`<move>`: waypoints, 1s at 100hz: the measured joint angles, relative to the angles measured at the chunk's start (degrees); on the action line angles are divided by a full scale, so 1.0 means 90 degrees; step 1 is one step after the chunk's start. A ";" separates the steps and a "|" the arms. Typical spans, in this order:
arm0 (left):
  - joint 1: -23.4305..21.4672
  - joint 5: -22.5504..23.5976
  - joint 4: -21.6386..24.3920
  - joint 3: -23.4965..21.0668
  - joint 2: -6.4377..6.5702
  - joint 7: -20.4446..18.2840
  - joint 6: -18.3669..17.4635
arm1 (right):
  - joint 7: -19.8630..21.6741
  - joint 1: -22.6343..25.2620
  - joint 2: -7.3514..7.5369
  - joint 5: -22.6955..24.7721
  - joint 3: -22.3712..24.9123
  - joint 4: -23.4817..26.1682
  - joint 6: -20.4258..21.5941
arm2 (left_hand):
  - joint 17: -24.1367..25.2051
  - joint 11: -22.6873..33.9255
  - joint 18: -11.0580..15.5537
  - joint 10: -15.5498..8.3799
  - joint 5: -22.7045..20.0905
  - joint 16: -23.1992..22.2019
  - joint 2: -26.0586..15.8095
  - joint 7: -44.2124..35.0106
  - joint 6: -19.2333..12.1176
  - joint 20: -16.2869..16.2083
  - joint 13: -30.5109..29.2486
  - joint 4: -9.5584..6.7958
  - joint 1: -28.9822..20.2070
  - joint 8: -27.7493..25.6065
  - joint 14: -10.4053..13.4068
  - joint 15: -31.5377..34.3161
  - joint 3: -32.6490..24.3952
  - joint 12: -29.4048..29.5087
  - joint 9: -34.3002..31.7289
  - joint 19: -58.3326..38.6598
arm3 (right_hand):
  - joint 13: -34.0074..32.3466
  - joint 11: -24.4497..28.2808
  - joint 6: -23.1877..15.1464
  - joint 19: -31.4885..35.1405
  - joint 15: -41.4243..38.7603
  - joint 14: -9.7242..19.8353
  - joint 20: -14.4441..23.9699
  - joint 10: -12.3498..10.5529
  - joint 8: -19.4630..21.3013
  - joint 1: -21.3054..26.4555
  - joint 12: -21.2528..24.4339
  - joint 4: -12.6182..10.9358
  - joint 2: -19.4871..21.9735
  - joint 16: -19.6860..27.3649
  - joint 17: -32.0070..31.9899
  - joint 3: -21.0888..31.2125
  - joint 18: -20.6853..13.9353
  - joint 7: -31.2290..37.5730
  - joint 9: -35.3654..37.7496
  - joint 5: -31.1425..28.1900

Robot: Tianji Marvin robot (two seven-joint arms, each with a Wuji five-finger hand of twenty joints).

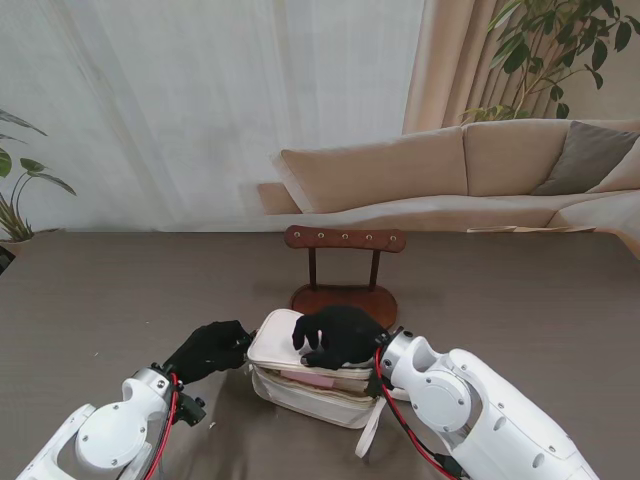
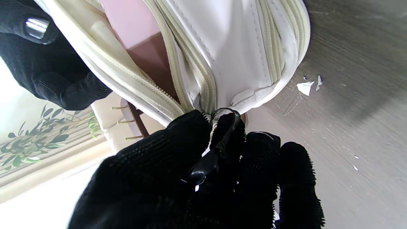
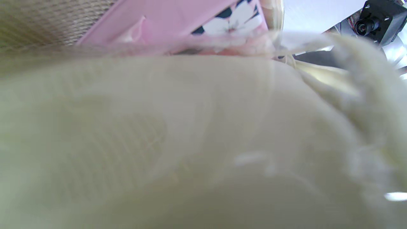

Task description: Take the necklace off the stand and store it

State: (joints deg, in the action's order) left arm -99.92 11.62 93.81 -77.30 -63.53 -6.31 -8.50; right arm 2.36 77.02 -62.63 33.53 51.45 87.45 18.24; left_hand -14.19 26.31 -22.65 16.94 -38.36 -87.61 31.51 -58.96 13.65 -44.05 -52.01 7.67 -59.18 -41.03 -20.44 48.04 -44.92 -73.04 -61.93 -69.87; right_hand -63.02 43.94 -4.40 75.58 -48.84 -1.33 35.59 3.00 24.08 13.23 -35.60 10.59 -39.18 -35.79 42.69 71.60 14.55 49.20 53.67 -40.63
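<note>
Black-gloved left hand (image 2: 203, 178) is closed on the dark zipper pull (image 2: 222, 127) at the left end of the cream pouch (image 1: 300, 385); in the left wrist view the fingertips (image 2: 190, 127) are pinched round the pull just where the two zipper tracks meet. The pouch is seen lying with its long axis across the table, left to right, between the two hands, its lid part open and a pink box-like item showing in the gap.

Right hand (image 1: 338, 335) is laid palm down on the pouch lid, fingers curled over the rim toward the left. Whether anything is held under it cannot be told: the right wrist view is filled by blurred cream fabric (image 3: 190, 143), with only a pink flowered panel (image 3: 229, 22) sharp beyond it.

Wooden stand (image 1: 344, 270) is placed just beyond the pouch, farther from me; its top bar and pegs appear bare. No necklace can be made out in any view; it is judged likely inside the pouch or under the right hand, but this is not confirmed.

Judgement: closing is the step in hand. The zipper runs away from the left hand along the pouch's long axis, so the pull would be drawn rightward while the right hand steadies the lid.
</note>
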 measured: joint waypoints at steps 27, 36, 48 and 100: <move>-0.0264 0.0262 0.0303 -0.0205 0.0073 -0.0234 0.0010 | 0.0328 0.0120 0.0076 0.0125 0.0180 0.0230 0.0078 | 0.0000 -0.0012 0.0000 0.0001 0.0000 0.0000 0.0007 0.0000 -0.0012 -0.0049 0.0000 0.0000 0.0000 0.0000 -0.0002 0.0000 0.0000 0.0000 -0.0001 0.0000 | 0.0509 -0.0734 -0.0038 -0.0753 0.0213 -0.0074 -0.0104 0.0001 -0.0134 -0.0140 0.0586 -0.0070 0.0020 0.0096 -0.0107 -0.0235 -0.0002 -0.0189 -0.0657 0.0134; -0.0344 0.0269 0.0354 -0.0237 0.0082 -0.0228 0.0028 | 0.0376 0.0204 0.0110 0.0158 0.0252 0.0366 0.0077 | 0.0000 -0.0013 0.0000 0.0008 -0.0004 0.0000 0.0012 0.0000 -0.0020 -0.0051 0.0000 0.0000 0.0000 -0.0001 -0.0014 -0.0001 0.0000 0.0007 -0.0001 0.0000 | 0.0582 -0.0729 -0.0054 -0.1054 0.0546 -0.0266 -0.0256 0.0002 -0.0207 -0.0162 0.0716 -0.0135 0.0184 0.0256 -0.0104 -0.0298 -0.0002 -0.0266 -0.0734 0.0207; -0.0414 0.0308 0.0403 -0.0270 0.0089 -0.0242 0.0081 | 0.0497 0.0230 0.0154 0.0180 0.0262 0.0482 0.0076 | 0.0000 -0.0013 0.0000 0.0017 -0.0005 0.0000 0.0015 0.0000 -0.0022 -0.0051 0.0000 0.0000 0.0000 -0.0001 -0.0027 -0.0005 0.0001 0.0016 -0.0001 0.0000 | 0.0664 -0.0729 -0.0073 -0.1120 0.0645 -0.0412 -0.0283 0.0003 -0.0208 -0.0223 0.0757 -0.0135 0.0262 0.0297 -0.0102 -0.0443 -0.0002 -0.0336 -0.0734 0.0338; -0.0854 0.0188 0.0780 -0.0491 0.0104 -0.0197 -0.0102 | -0.0166 0.0160 0.0158 0.1041 0.0098 0.0235 0.0536 | 0.0003 -0.0014 0.0000 0.0026 -0.0008 0.0006 0.0018 0.0000 -0.0029 -0.0052 0.0000 0.0002 0.0000 -0.0002 -0.0038 -0.0047 0.0014 0.0021 -0.0001 0.0003 | 0.1250 -0.1026 -0.0112 -0.1504 0.0230 -0.0451 -0.0442 0.0006 -0.0336 -0.0498 0.0963 -0.0137 0.0260 0.0311 -0.0103 -0.0858 -0.0004 -0.0645 -0.1768 0.1173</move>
State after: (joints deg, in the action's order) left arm -107.61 13.32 100.83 -81.72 -62.59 -8.09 -9.42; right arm 0.86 78.46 -61.21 42.90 52.33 89.57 23.06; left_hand -14.16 26.18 -22.65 17.17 -38.43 -87.55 31.67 -58.96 13.38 -44.51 -52.01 7.69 -59.18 -41.04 -20.78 47.62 -44.80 -72.85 -61.94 -69.85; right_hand -51.77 34.71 -5.41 62.04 -46.77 -5.39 31.61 3.05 21.06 8.75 -26.94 9.36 -36.84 -32.99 41.76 63.88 14.51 43.39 37.76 -30.07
